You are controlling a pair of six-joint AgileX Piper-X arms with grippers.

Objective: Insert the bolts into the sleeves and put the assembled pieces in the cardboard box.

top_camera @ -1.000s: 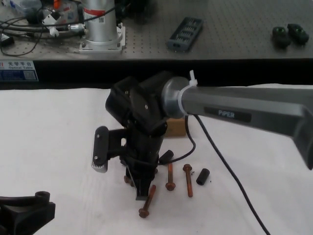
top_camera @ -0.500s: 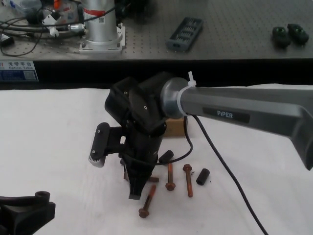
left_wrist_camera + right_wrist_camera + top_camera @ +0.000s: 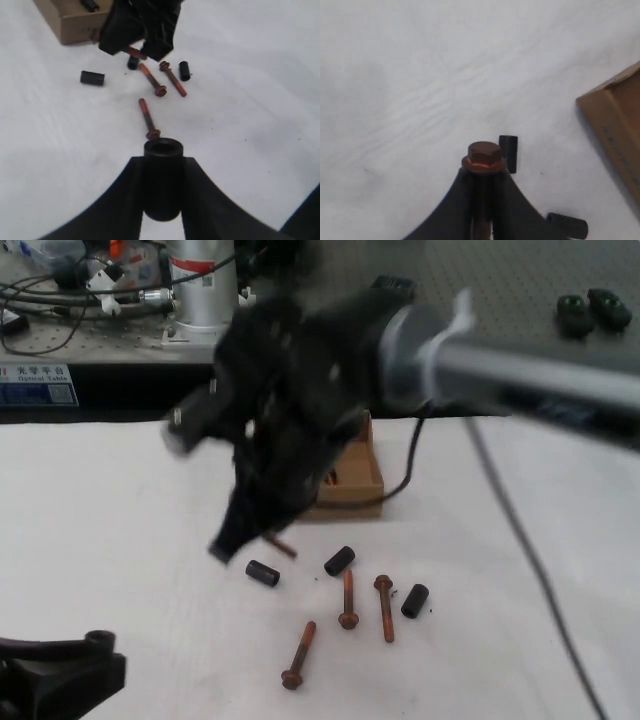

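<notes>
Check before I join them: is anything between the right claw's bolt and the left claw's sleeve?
Nothing visible does: the right claw holds the bolt, left claw the sleeve; loose bolts and sleeves lie on the cloth below.

The white cloth (image 3: 420, 75) is matt and faintly creased, with a soft woven look. The bolt (image 3: 482, 156) in the right gripper (image 3: 482, 175) is coppery-brown metal, and its flanged hex head has a dull sheen. The loose bolts (image 3: 299, 654) are the same dull reddish metal. The sleeve (image 3: 163, 185) in the left gripper (image 3: 163, 162) is black, smooth and matt, perhaps rubber or plastic. Both grippers look like matt black plastic. The box (image 3: 615, 130) is plain brown cardboard without gloss.
</notes>
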